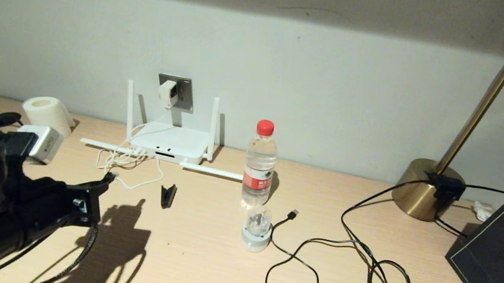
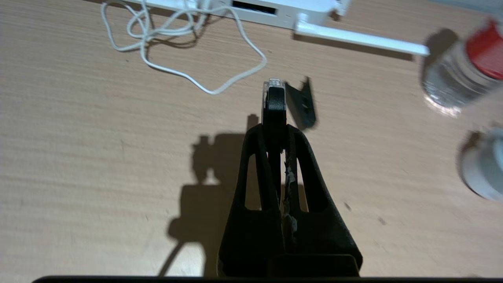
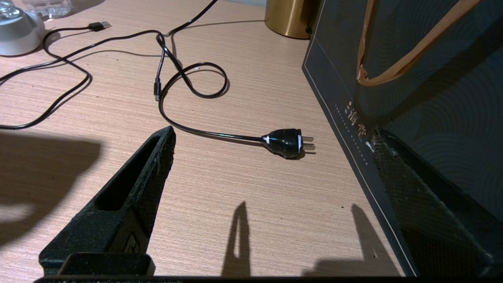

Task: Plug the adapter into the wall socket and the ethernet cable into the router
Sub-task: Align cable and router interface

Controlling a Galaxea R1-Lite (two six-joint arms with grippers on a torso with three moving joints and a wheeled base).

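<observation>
1. I am holding the ethernet cable (image 2: pixel 274 98) by its plug end: the black boot sits pinched between my left fingers, and the clear tip is sticking out past them toward the far side of the desk. The rest of the black cable is trailing down from my left arm at the near left.

2. My left gripper (image 2: pixel 275 129) is clenched on that plug, hovering above the desk near and left of the router (image 1: pixel 170 143), with a small black clip (image 1: pixel 167 196) lying on the wood just right of my fingertips.

3. The router is lying far and slightly right of the plug. Its port edge is facing me, and its long axis is running left to right, so the plug's own axis is pointing roughly at that edge rather than along it.

4. I judge the coming move is turning on this line: I am needing to carry the plug farther away and a little right, keeping the clear tip level with the dark slot (image 2: pixel 254 6) in the near edge.

5. The adapter (image 1: pixel 167 93) is already sitting in the wall socket (image 1: pixel 177 92) above the router, and its thin white cord (image 1: pixel 125 161) is lying tangled in front of the ports, where it could be snagging the plug.

6. My right gripper (image 3: pixel 271 204) is standing spread wide and empty, at the near right beside the dark bag (image 3: pixel 412 86), well apart from the router; the left is clearly nearer.
</observation>
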